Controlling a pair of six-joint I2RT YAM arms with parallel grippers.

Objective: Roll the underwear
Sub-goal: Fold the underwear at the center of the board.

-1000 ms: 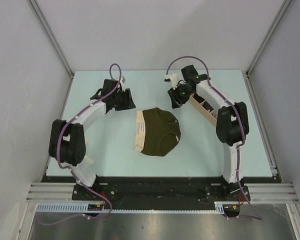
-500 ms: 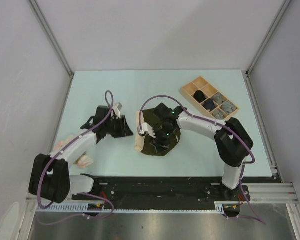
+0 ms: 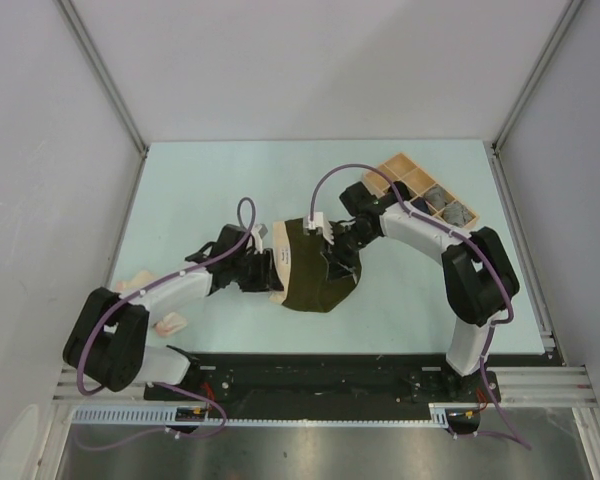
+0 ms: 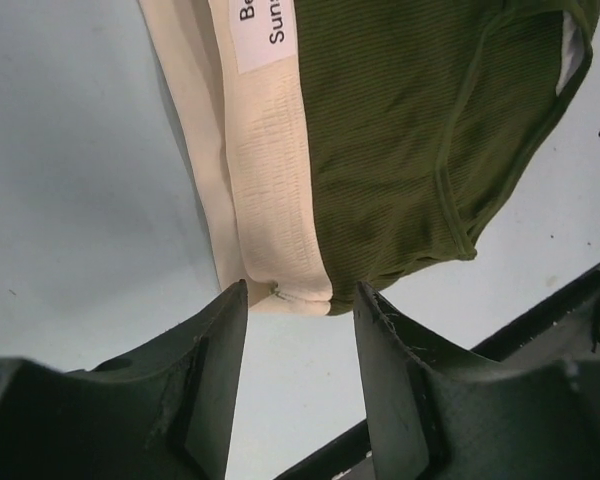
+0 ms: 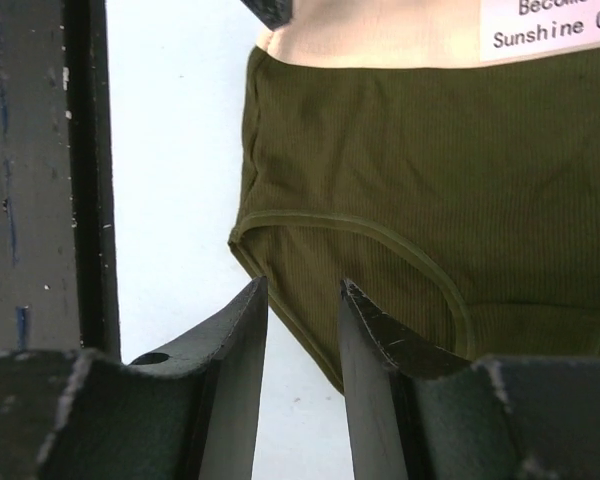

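Top external: underwear (image 3: 315, 290) on pale table (image 3: 200, 190), grey walls (image 3: 310, 60)

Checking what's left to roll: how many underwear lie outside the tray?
3: olive underwear mid-table, a pale pink piece beyond the left arm, another nearer its base; more may be hidden.

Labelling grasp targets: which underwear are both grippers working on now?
The dark olive green pair with the cream waistband, flat mid-table. The pale pink ones lie off to the left; the grey ones sit in the wooden tray.
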